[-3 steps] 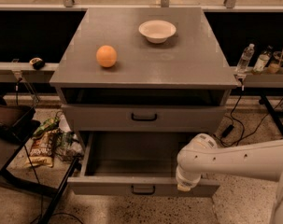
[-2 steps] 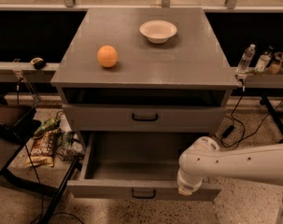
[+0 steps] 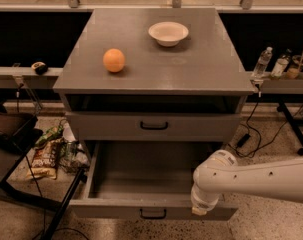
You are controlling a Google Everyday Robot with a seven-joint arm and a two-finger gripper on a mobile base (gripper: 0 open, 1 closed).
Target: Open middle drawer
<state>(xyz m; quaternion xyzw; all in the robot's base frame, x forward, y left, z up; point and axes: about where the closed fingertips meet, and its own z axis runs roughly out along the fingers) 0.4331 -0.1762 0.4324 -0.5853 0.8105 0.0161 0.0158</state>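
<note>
The middle drawer (image 3: 116,207) is the wide grey one pulled far out at the bottom of the cabinet. Its deep plain grey inside shows, and its short black loop handle (image 3: 153,214) faces me. My gripper (image 3: 197,210) hangs at the end of the white arm (image 3: 261,179), which comes in from the right. It sits at the right part of the drawer's front rim, to the right of the handle. The white wrist covers the fingers.
Above is another grey drawer front (image 3: 201,126) with a black handle (image 3: 154,126). On the cabinet top (image 3: 191,69) lie an orange (image 3: 114,60) and a white bowl (image 3: 168,33). Snack bags (image 3: 43,156) and a black stand lie left. Bottles (image 3: 261,64) and cables are on the right.
The middle drawer's front has come further out toward me, and the arm's end has moved with it, lower in the picture.
</note>
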